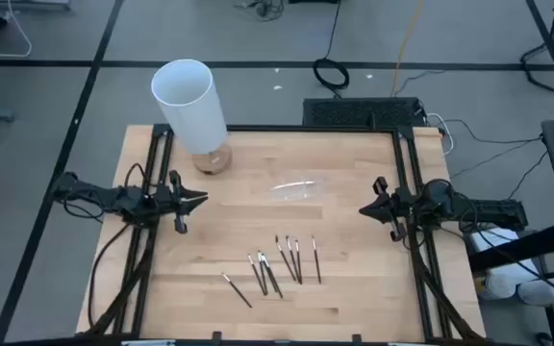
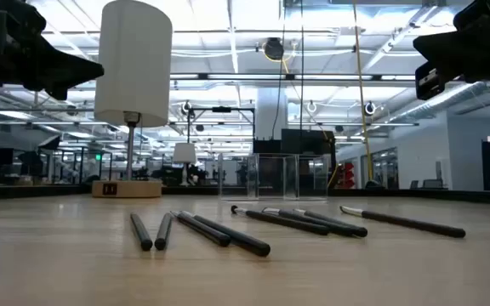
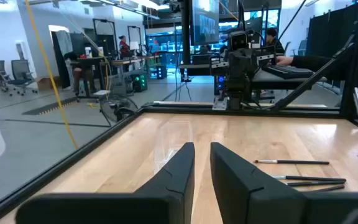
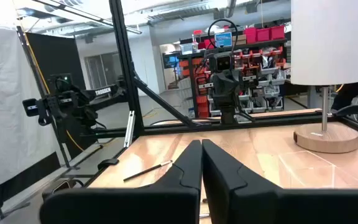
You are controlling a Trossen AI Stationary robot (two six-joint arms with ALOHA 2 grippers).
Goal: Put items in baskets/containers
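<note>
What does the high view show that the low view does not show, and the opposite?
Only the high view shows both arms whole: the left gripper and the right gripper wait at opposite table edges, with nothing held. Only the low view shows the lit room behind the table. Both show the brushes lying loose on the wooden table, the clear tray and the white cylinder.
</note>
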